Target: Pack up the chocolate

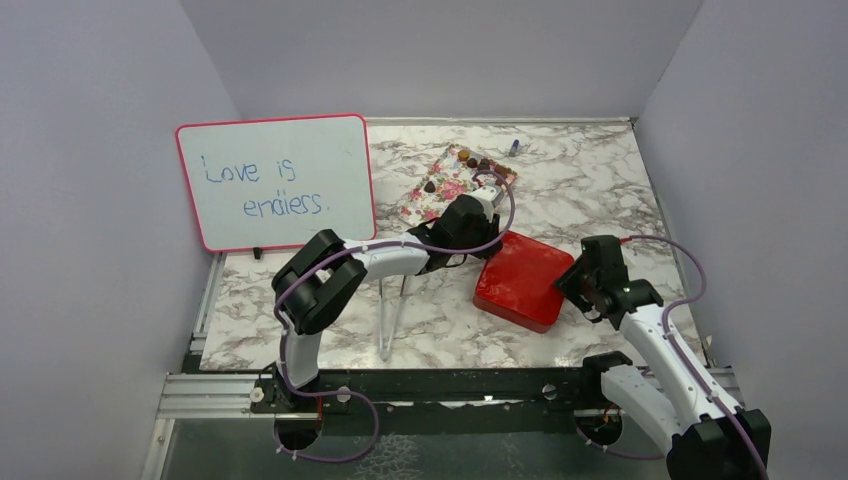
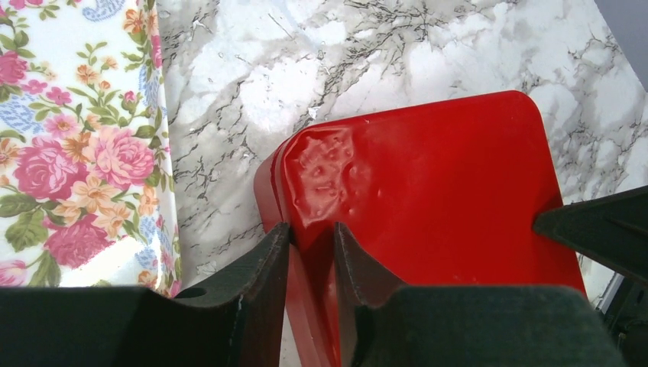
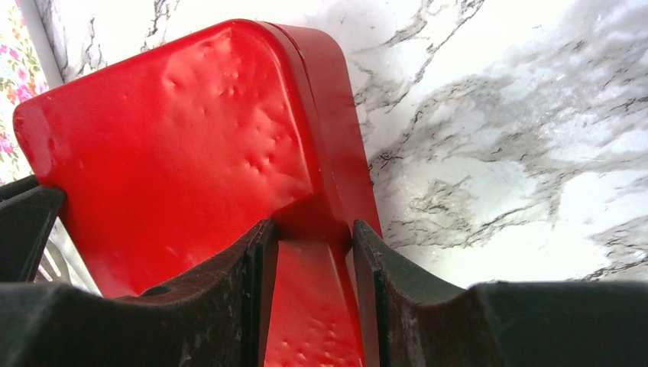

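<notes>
Now left gripper (image 2: 312, 238) and right gripper (image 3: 309, 229) tight on opposite rims of red box (image 1: 520, 276)

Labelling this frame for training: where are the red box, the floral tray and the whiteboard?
red box (image 1: 520, 280): top view, middle of its top.
floral tray (image 2: 76, 160): left wrist view, bare patterned surface.
whiteboard (image 1: 275, 180): top view, centre of the writing face.
</notes>
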Robot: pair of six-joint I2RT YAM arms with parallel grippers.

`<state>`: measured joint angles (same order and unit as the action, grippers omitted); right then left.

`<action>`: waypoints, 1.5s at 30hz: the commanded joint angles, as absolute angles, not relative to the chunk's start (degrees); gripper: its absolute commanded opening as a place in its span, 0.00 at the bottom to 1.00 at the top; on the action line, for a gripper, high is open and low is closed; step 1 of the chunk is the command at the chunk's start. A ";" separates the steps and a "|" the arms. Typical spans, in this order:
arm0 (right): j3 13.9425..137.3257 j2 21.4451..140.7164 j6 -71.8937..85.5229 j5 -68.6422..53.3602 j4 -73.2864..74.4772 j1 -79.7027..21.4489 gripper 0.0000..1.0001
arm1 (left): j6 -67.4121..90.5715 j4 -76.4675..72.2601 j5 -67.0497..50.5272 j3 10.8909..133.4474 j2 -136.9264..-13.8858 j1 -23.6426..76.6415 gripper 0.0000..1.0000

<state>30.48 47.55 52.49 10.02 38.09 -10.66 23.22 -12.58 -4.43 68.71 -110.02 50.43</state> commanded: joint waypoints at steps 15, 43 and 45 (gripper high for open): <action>29.11 50.56 51.19 17.97 31.57 -10.69 0.41 | 21.76 -9.66 3.64 70.89 -113.94 50.91 0.35; 38.98 67.37 42.33 20.61 27.58 -10.69 0.01 | 24.92 -5.99 0.74 74.53 -119.61 49.38 0.27; 39.03 69.24 42.32 20.74 27.08 -10.64 0.01 | 25.46 -5.76 0.15 74.53 -119.69 48.91 0.27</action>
<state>40.62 66.24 42.28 20.40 29.21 -10.68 25.23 -14.02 1.37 75.55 -116.20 49.80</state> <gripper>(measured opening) 0.015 0.278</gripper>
